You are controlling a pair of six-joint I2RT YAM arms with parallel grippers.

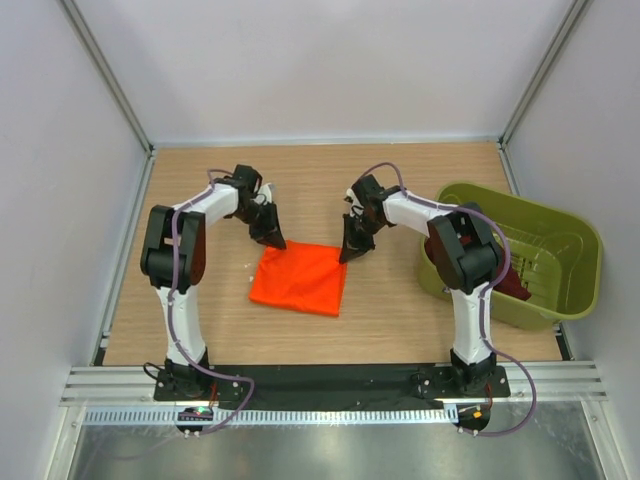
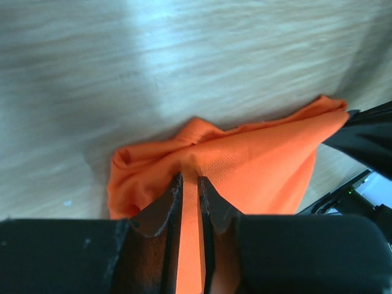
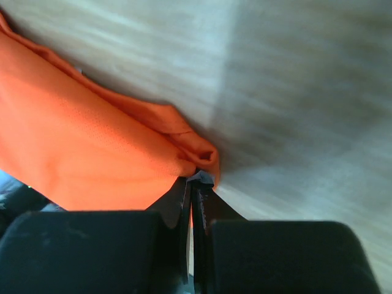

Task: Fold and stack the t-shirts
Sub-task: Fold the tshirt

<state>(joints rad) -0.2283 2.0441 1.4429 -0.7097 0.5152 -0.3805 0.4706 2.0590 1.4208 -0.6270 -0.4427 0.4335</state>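
White panel walls (image 1: 300, 70) enclose a wooden surface (image 1: 200, 310). At its middle the orange t-shirt (image 1: 300, 282) lies flat, already doubled into a rough rectangle. The left pincer (image 1: 272, 240) is set at the shirt's far left corner and the right pincer (image 1: 351, 250) at its far right corner. In the left wrist view, a fold of orange cloth is seen clamped between the narrowly parted jaws. In the right wrist view, the jaws are pressed together on the bunched corner hem.

The step in hand is judged to be a further fold of the orange t-shirt, with both far corners gripped. For the next move, the right corner would need to be let go.

To the right of the orange t-shirt an olive-green tub (image 1: 540, 315) is placed. The maroon t-shirt (image 1: 515, 285) lies inside it, partly hidden by the right arm. The tub wall stands close to that arm's elbow and should be allowed for during the move.
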